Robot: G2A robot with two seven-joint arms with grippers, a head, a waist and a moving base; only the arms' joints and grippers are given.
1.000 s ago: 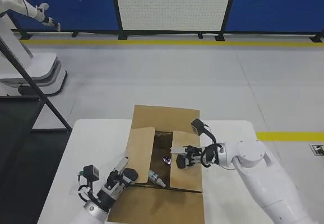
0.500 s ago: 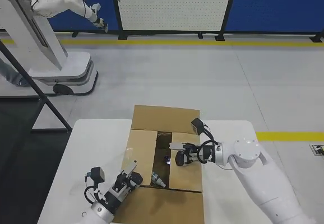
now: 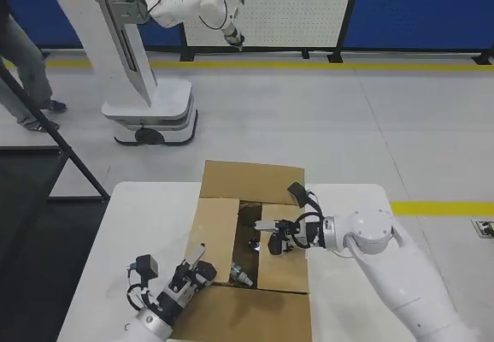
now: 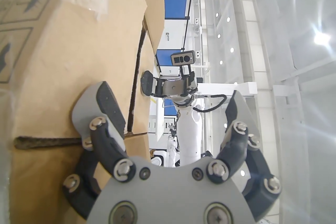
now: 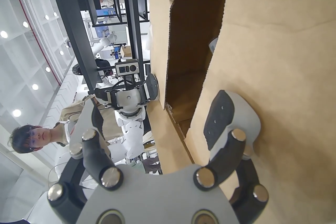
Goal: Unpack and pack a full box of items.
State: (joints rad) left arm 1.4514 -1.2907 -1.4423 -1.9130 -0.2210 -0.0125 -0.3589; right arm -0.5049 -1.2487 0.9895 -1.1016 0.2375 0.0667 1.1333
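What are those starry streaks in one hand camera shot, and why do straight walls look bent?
Left wrist view: the ceiling lights flare into streaks, likely glare on the lens, and the wide lens bows the white wall beams. Right wrist view: lamps show as plain dots; the inside of the box lies in shade. Top view: even light, with the box's opening dark.

Robotics lab hall: wheeled robot [image 3: 149, 94] on polished grey floor [image 3: 315, 120], blue partition panels [image 3: 426, 21], yellow floor line [image 3: 332, 65]
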